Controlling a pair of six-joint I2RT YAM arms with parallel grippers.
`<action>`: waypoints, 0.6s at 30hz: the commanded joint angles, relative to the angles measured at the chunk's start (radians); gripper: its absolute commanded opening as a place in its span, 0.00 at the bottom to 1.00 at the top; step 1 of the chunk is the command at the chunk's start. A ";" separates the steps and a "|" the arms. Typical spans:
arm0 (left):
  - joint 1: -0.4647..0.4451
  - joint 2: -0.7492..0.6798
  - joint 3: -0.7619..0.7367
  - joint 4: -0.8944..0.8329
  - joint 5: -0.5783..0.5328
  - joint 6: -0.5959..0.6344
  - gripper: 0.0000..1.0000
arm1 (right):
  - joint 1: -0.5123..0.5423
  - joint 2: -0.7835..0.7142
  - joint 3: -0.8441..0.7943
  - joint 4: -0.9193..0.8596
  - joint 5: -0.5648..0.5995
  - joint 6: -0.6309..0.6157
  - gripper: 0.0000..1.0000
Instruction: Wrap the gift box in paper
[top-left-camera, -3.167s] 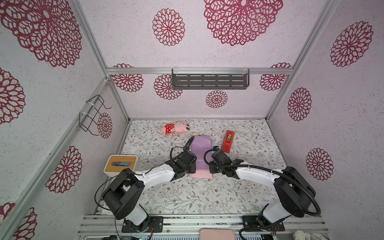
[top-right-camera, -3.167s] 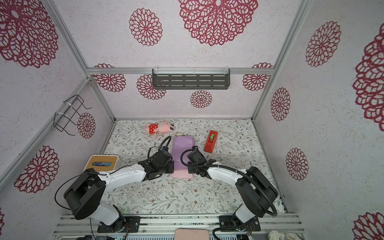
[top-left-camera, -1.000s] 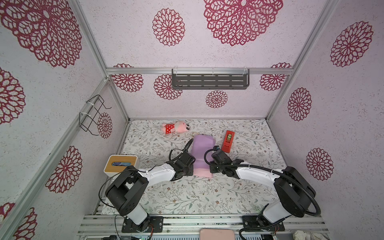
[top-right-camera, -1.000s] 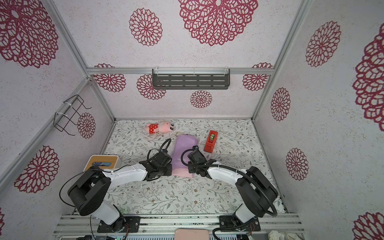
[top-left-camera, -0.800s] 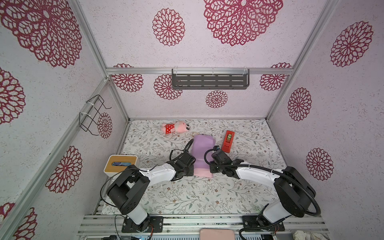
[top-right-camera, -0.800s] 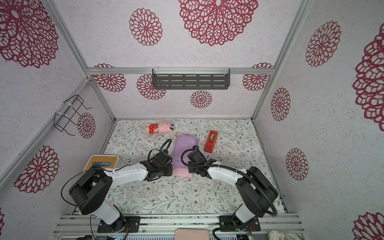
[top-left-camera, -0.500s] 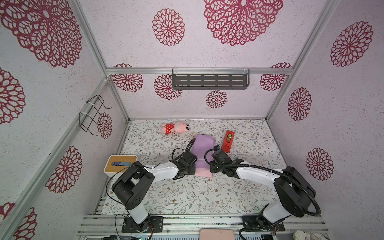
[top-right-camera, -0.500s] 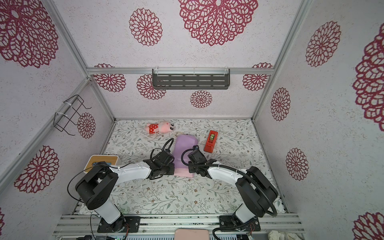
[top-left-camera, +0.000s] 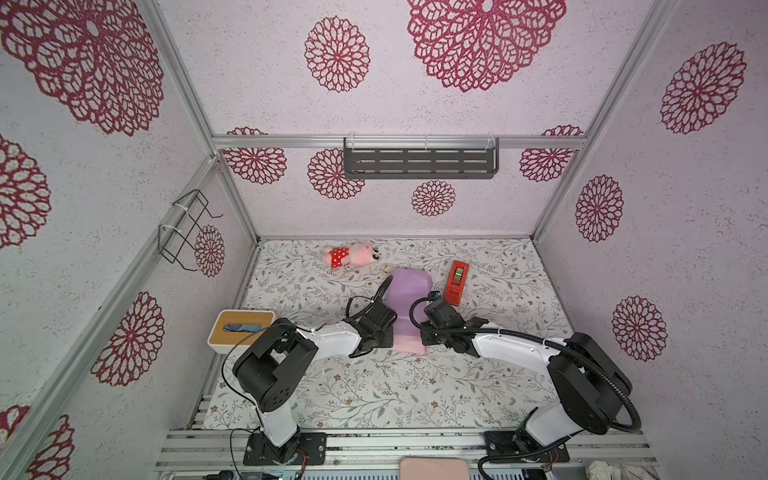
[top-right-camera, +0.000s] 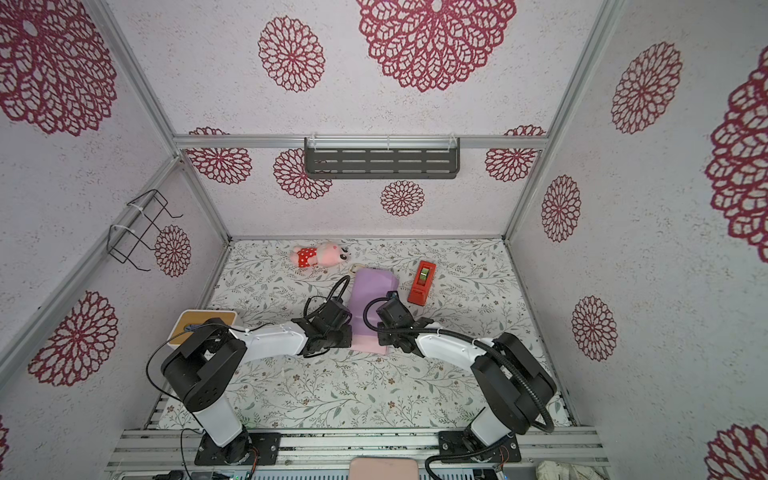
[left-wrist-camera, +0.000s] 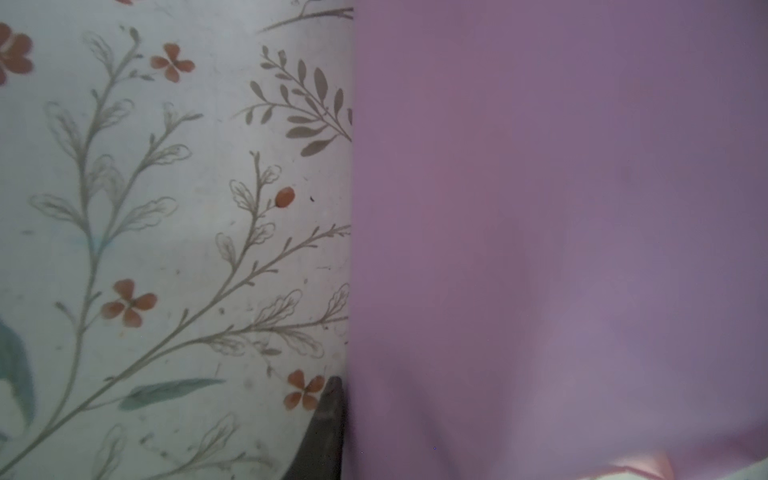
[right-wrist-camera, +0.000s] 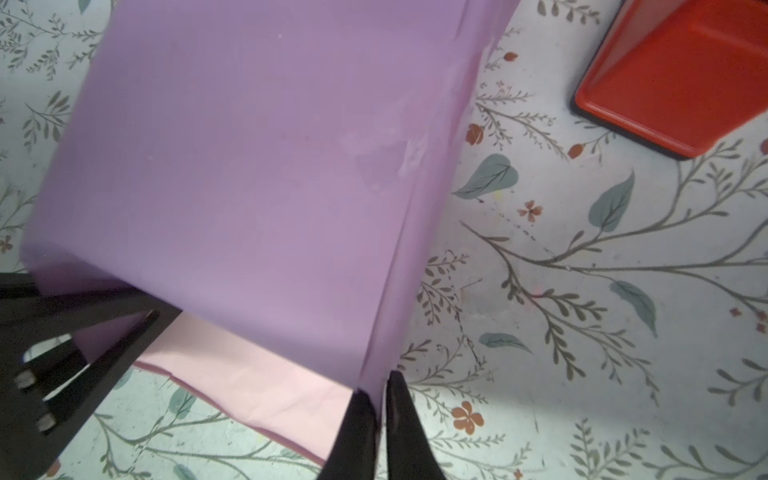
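paper (top-left-camera: 406, 297) lies in the middle of the floral tabletop (top-left-camera: 374, 386), lilac face up, folded over into a long, boxy shape. the gift box is hidden under it. a pale pink flap sticks out flat on the cloth at the near end. the left gripper (top-left-camera: 390, 337) sits against the left side of the wrapped shape near that end, and the right gripper (top-left-camera: 424, 337) sits against its right side, straight across. in the right wrist view the right gripper's two black fingers (right-wrist-camera: 359, 419) are almost together, with the paper's folded side edge pinched between them. in the left wrist view only one dark finger (left-wrist-camera: 328, 415) shows, just beside the paper's edge. lilac covers the rest, so i cannot tell how wide the left gripper stands or whether it has the sheet. a red tape dispenser (top-left-camera: 456, 283) lies just right of the paper's far end, not touching it.
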 joint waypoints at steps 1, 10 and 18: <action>0.006 0.024 0.020 0.009 -0.032 -0.004 0.14 | -0.006 -0.019 -0.012 0.003 0.015 0.005 0.12; 0.006 0.050 0.031 0.015 -0.056 -0.007 0.05 | -0.011 -0.016 -0.012 0.003 0.012 0.003 0.13; 0.006 0.060 0.026 0.028 -0.048 -0.013 0.00 | -0.014 -0.018 -0.007 0.001 0.013 0.001 0.17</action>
